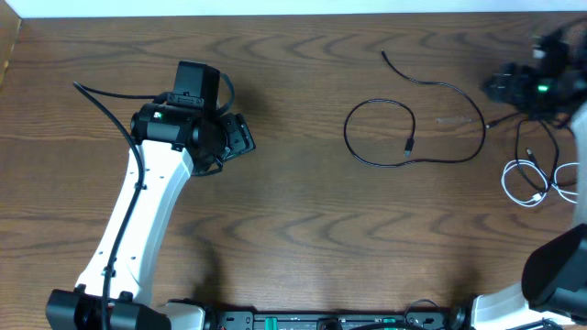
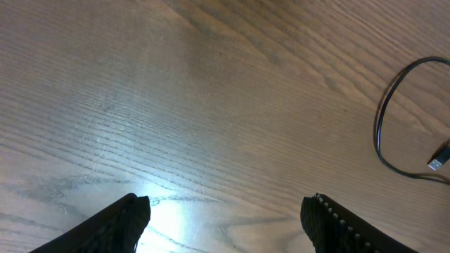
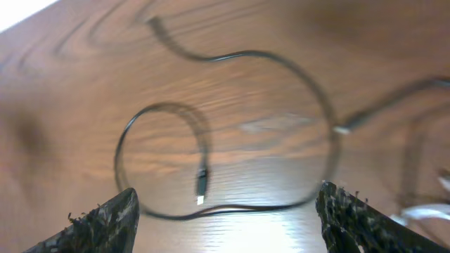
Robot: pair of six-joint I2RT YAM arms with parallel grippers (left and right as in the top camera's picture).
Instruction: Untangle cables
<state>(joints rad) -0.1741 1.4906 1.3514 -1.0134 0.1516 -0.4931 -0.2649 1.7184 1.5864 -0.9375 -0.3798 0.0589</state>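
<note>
The long black cable lies right of the table's middle. It runs from a free end at the back, round a wide curve into a loop, and ends in a plug inside the loop. It fills the right wrist view, plug included. Part of its loop shows in the left wrist view. The short white cable lies bunched at the right edge with thin dark strands across it. My right gripper is open and empty, above the table beside the black cable. My left gripper is open and empty, far to the left.
A thin dark strand runs from the black cable's right curve toward the right arm. The white left arm stretches from the front edge. The wooden table spans every view.
</note>
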